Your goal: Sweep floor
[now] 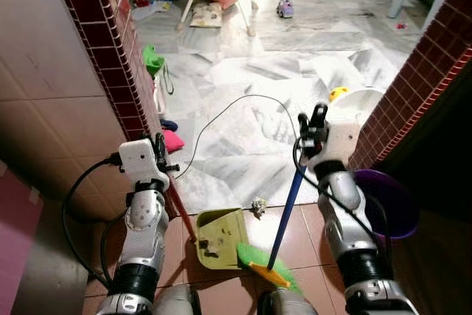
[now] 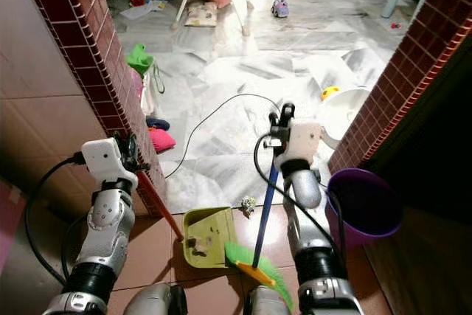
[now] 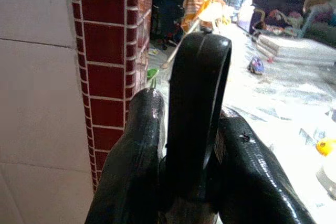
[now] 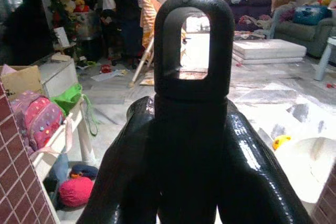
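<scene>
We stand on a brown tiled floor (image 1: 310, 226) that meets white marble flooring (image 1: 243, 108) in a doorway flanked by dark red brick-tile walls (image 1: 118, 57). A purple plastic bucket (image 2: 365, 208) sits beside our right arm. Our right gripper (image 1: 313, 125) is clamped around the top of the blue-handled broom (image 1: 289, 208), its two black fingers (image 4: 123, 182) pressed against the handle's black looped end; the broom slants down to green bristles (image 2: 251, 256) resting on the brown tiles. Our left gripper (image 1: 155, 154) is closed on the red handle (image 1: 181, 215) of the light green plastic dustpan (image 1: 219, 235), fingers (image 3: 134, 166) tight on either side of its black hanger loop. The dustpan lies flat on the tiles, just beside the bristles, with some debris in it. A small crumpled scrap of litter (image 1: 258, 205) lies near the pan's open edge.
</scene>
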Robot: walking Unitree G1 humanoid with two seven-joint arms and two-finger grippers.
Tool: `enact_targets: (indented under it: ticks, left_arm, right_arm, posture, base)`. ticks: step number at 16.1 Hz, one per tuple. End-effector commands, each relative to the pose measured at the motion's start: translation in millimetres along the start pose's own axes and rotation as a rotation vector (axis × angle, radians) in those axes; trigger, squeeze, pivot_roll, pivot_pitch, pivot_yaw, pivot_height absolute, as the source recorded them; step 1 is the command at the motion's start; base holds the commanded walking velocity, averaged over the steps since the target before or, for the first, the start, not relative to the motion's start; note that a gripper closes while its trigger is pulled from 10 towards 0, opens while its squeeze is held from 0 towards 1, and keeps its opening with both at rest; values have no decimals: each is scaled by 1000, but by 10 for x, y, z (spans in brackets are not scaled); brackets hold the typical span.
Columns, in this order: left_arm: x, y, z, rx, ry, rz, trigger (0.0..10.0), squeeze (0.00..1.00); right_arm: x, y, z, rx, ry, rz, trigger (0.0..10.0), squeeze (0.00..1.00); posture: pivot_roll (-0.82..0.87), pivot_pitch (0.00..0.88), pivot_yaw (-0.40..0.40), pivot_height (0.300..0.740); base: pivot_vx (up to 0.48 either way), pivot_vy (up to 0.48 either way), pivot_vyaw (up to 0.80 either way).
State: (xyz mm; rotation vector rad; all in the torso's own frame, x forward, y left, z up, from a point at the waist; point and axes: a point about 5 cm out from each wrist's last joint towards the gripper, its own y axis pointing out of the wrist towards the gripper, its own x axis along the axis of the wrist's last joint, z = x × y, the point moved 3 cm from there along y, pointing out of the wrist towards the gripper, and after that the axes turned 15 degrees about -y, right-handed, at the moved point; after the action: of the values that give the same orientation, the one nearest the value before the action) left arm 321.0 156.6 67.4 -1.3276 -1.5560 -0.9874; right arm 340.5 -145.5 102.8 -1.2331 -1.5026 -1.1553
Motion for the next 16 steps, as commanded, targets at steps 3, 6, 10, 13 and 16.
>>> enact_targets:
  ticks: [3, 6, 10, 13, 16]
  left_arm:
    - [-114, -103, 25, -34, 70, 50, 10000, 0]
    - [-193, -145, -52, -68, 87, 75, 10000, 0]
    - [-197, -140, -88, -69, 89, 79, 10000, 0]
    - [-205, -163, -95, -71, 88, 82, 10000, 0]
    - [-218, -159, -86, -71, 89, 91, 10000, 0]
  right_arm:
    - [29, 29, -2, -26, 24, -20, 10000, 0]
    - [83, 106, -15, -43, 29, -39, 10000, 0]
    - [62, 91, -31, -42, 15, -39, 10000, 0]
    - [54, 89, -47, -48, 10, -40, 10000, 0]
    - [55, 89, -56, -50, 7, -41, 10000, 0]
  posture:
    - [-68, 0, 51, 740]
    - [-67, 0, 57, 740]
    - [-71, 0, 53, 740]
    - [-76, 0, 55, 740]
    - [-78, 0, 54, 740]
  base:
    - [0, 0, 0]
    - [0, 0, 0]
    - [0, 0, 0]
    - [-189, 0, 0]
    - [-366, 0, 0]
